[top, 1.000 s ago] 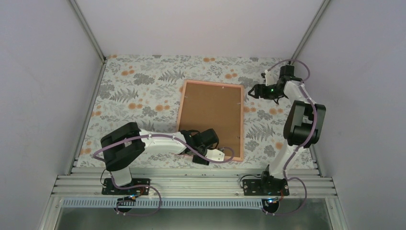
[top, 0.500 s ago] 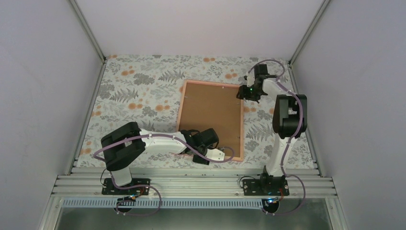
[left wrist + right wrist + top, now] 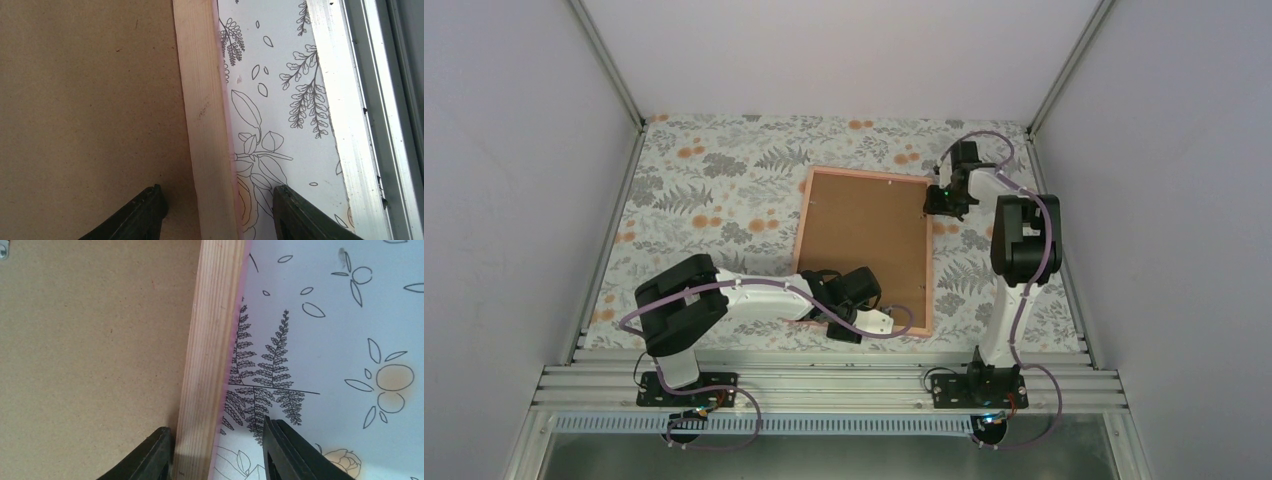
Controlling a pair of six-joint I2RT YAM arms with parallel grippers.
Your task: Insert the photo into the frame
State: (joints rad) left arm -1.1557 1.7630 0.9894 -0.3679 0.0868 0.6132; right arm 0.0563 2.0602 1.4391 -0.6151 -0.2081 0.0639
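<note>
One flowered tablecloth (image 3: 714,190) spreads under both of your grippers. On it the pink-edged wooden frame (image 3: 802,230) lies face down, with its brown backing board (image 3: 864,240) seated inside it. Your left gripper (image 3: 217,194) straddles the frame's near rail. One finger hangs over the backing board and the other over the cloth. The rail runs between them with a gap on each side, so the fingers stand partly open and hold nothing. Your right gripper (image 3: 217,430) straddles the right rail close to the far corner. Its board-side finger is touching or just beside the rail's inner edge, while its cloth-side finger stands apart from the pink outer edge. It too is partly open, with nothing clamped. Ahead of the board-side finger, a small metal tab (image 3: 3,250) shows on the board.
</note>
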